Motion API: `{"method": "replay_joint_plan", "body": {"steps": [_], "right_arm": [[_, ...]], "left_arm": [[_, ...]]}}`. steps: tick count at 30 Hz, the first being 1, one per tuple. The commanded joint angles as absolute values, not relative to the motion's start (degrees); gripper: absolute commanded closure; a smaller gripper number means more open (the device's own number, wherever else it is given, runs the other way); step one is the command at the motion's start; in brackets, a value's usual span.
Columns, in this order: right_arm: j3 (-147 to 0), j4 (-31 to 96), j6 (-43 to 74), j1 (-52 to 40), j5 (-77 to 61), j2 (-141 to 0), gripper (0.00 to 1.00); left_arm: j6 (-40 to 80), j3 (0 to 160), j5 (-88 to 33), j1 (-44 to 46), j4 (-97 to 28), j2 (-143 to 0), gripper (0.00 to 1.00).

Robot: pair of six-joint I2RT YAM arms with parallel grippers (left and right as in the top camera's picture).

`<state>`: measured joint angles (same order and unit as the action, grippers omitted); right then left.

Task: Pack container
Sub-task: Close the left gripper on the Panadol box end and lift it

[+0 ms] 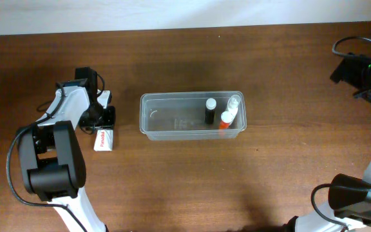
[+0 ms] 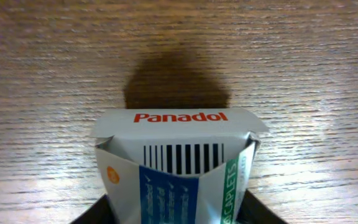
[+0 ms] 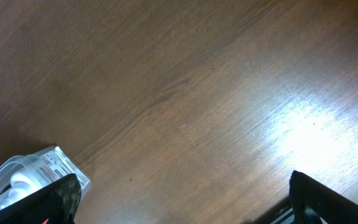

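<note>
Right in the middle of the brown table (image 1: 288,161), a clear tub (image 1: 166,122), long side running left to right. Inside it, all at the right end, three small bottles: a black one (image 1: 210,115) with a white cap, a clear one (image 1: 234,103) in the far right corner, and an orange one with a white cap (image 1: 225,120) just beside that.

Off to the left of the tub, near but not touching, a white box (image 1: 104,140) with "Panadol" in red, lying on the table. Left pincer (image 1: 103,119) right at the far end of the box. Seen from the left wrist, dark fingers (image 2: 263,214) on each side of the box, close against it. End flaps of the box open, black bars printed inside. Cannot tell whether squeezing the box or only sitting around it.

Far off at the right side, right pincer (image 3: 182,186) spread wide, nothing held, only wood under it. Down in the left corner of that view, one end of the tub, with a white cap peeking through the plastic.
</note>
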<state>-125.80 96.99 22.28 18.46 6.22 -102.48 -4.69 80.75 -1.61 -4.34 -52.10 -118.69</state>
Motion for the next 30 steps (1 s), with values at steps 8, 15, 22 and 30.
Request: {"method": "replay_joint_plan", "body": {"steps": [8,15,22,30], "right_arm": [[-126.7,97.3,22.3,18.8,6.9,-101.3,0.02],[-126.7,97.3,22.3,18.8,6.9,-101.3,0.02],[-126.7,97.3,22.3,18.8,6.9,-101.3,0.02],[-126.7,97.3,22.3,18.8,6.9,-101.3,0.02]], "left_arm": [[-3.5,78.0,-5.3,-4.0,-54.7,-122.9,0.52],[-3.4,78.1,-5.2,-4.0,-55.5,-122.9,0.51],[-3.4,80.2,-5.3,-4.0,-58.8,-122.9,0.52],[-3.4,87.6,-9.1,-3.9,-64.2,-122.8,0.52]]}}
